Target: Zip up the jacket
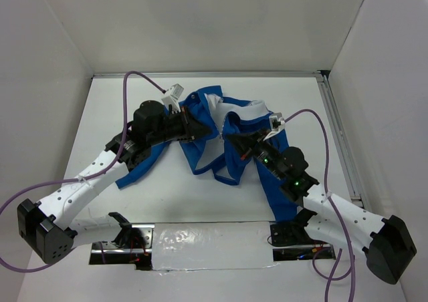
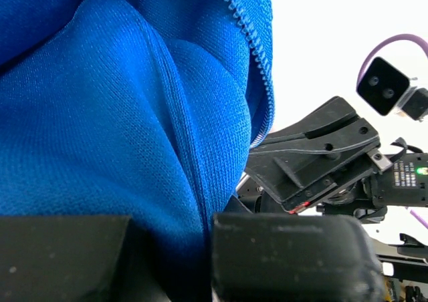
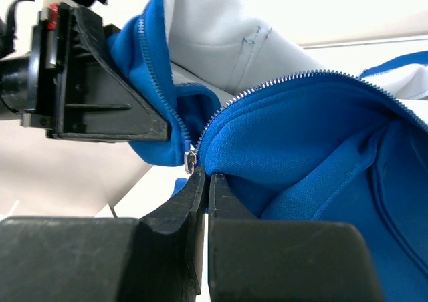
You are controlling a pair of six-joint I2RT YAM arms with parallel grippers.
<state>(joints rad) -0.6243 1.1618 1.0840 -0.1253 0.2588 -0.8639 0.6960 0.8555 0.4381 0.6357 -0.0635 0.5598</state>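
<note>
The blue jacket lies crumpled in the middle of the table, its white lining showing. My left gripper is shut on a fold of the jacket; blue fabric fills the gap between its fingers. Zipper teeth run along the edge above. My right gripper faces it from the right. In the right wrist view its jaws are pressed together at the lower end of the small metal zipper pull, where the two rows of teeth meet. The left gripper's black body holds the fabric just left of the pull.
White walls close in the white table on three sides. A metal rail runs along the right edge. Purple cables arc over both arms. A shiny taped strip lies between the arm bases at the near edge.
</note>
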